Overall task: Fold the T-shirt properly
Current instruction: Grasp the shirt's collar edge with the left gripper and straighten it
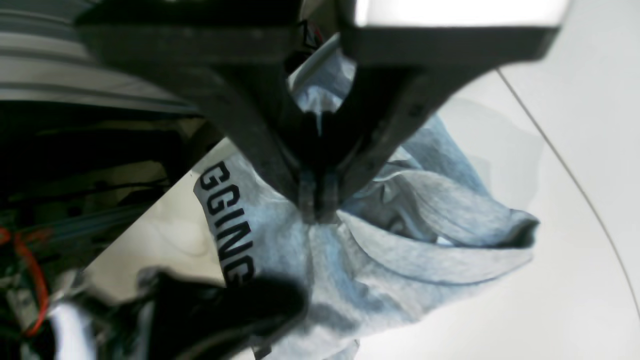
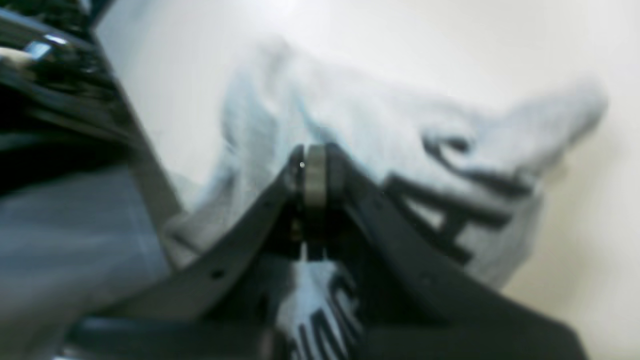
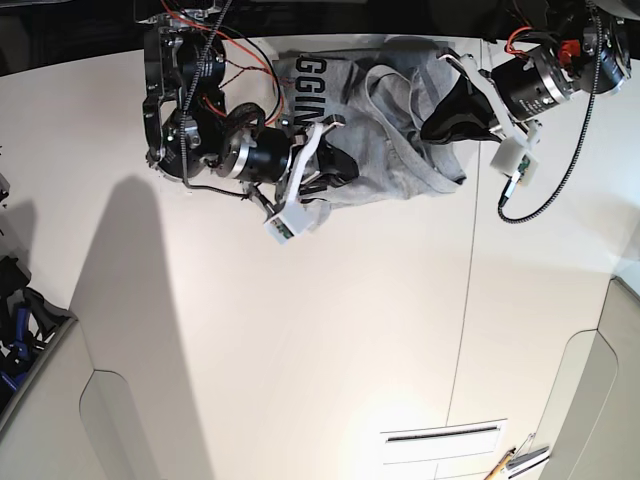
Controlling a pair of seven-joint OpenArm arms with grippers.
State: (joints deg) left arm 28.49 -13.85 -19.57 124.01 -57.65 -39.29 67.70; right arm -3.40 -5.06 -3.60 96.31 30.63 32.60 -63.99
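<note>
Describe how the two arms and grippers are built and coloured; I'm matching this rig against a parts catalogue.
Both arms are black, with silver cylindrical wrist sections and loose red, orange and black cables. The left gripper and right gripper have matte black, tapering V-shaped fingers with small holes along them. The right one shows a grey pad between its tips. A white boxy camera module hangs near each wrist.

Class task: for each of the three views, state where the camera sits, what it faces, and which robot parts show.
Left wrist: behind the left pincer, facing the T-shirt below it.
Right wrist: behind the right pincer, facing blurred lettered cloth.
Base: overhead, looking down on the table, both arms visible.
All three views share the shirt.
</note>
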